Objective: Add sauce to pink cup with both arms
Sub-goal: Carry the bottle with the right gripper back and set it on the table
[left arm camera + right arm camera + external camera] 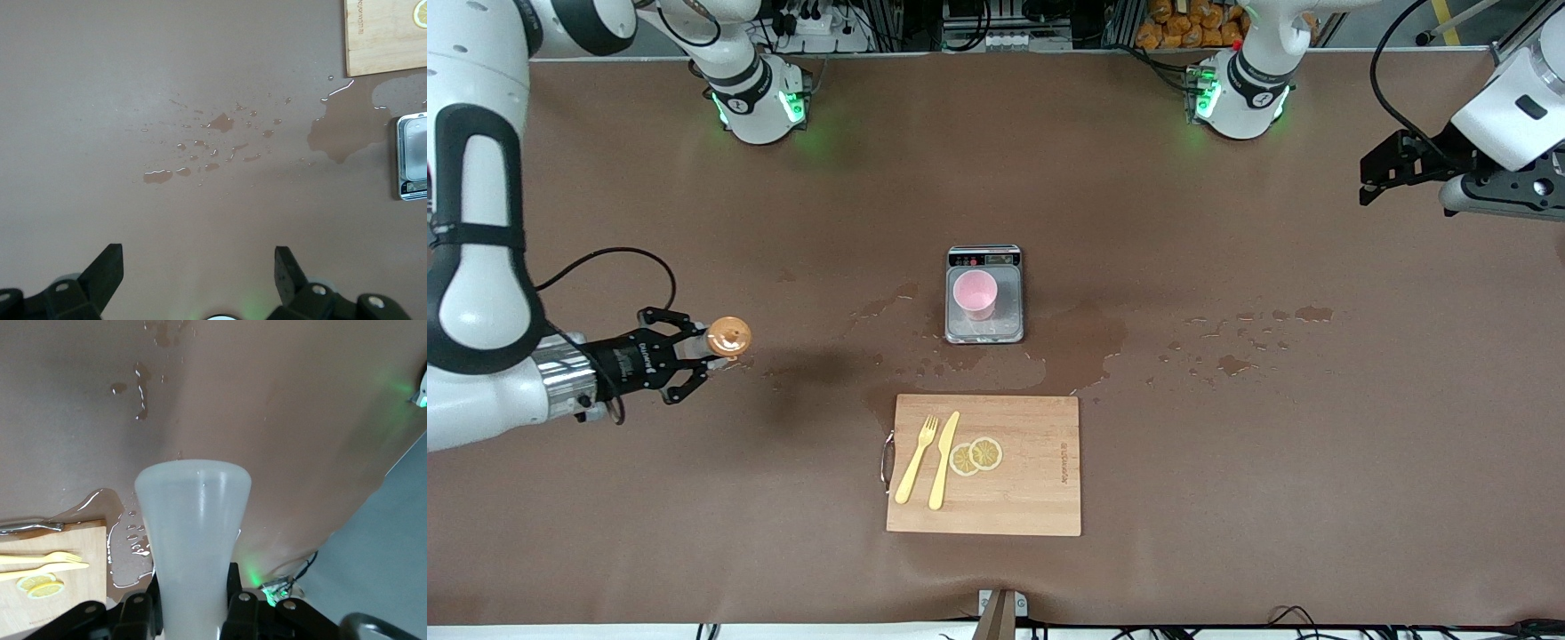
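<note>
My right gripper (704, 354) is shut on the sauce bottle, whose orange cap (728, 337) shows in the front view. It holds the bottle over bare table toward the right arm's end. In the right wrist view the translucent bottle body (193, 533) sits between the fingers (137, 613). The pink cup (975, 294) stands upright on the grey scale (1005, 325) at mid table, well apart from the bottle. My left gripper (1369, 182) is open and empty, raised over the left arm's end of the table; its fingers (107, 270) stand wide apart over bare table.
A wooden cutting board (1032, 480) lies nearer the front camera than the scale, with a yellow fork (917, 460), a yellow knife (943, 460) and lemon slices (976, 455) on it. Wet patches (1085, 342) spread around the scale. The scale's edge (412, 157) shows in the left wrist view.
</note>
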Robot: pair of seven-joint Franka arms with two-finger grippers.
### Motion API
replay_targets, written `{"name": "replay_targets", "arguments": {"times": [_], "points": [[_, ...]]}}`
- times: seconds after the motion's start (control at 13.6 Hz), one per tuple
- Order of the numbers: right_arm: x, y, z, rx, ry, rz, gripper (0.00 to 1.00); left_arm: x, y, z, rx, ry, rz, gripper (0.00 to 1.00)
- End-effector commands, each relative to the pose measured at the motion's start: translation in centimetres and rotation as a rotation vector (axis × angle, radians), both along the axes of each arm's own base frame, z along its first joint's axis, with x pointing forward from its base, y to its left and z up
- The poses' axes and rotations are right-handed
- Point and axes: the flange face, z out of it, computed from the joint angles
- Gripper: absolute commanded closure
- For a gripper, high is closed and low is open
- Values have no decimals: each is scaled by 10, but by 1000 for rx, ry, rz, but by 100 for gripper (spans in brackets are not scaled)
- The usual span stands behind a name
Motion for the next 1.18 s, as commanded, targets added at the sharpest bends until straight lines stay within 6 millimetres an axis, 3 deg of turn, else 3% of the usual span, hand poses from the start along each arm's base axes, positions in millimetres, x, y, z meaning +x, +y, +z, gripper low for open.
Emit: {"name": "replay_targets", "arguments": {"times": [0.0, 0.22, 0.44, 0.81, 1.11], "points": [[-8, -41, -32, 126, -43, 3, 100, 7, 1, -3, 12, 2, 14, 0], [-18, -87, -93, 287, -91, 12, 100, 5, -1, 1, 9, -5, 10, 0], [-28, -118, -134, 378, -113, -23, 100, 3, -7, 11, 8, -25, 17, 0], [-47, -161, -180, 462, -141, -78, 100, -3, -4, 14, 11, -19, 42, 0], [-59, -181, -205, 489, -149, -101, 100, -1, 2, 12, 17, -16, 39, 0]]}}
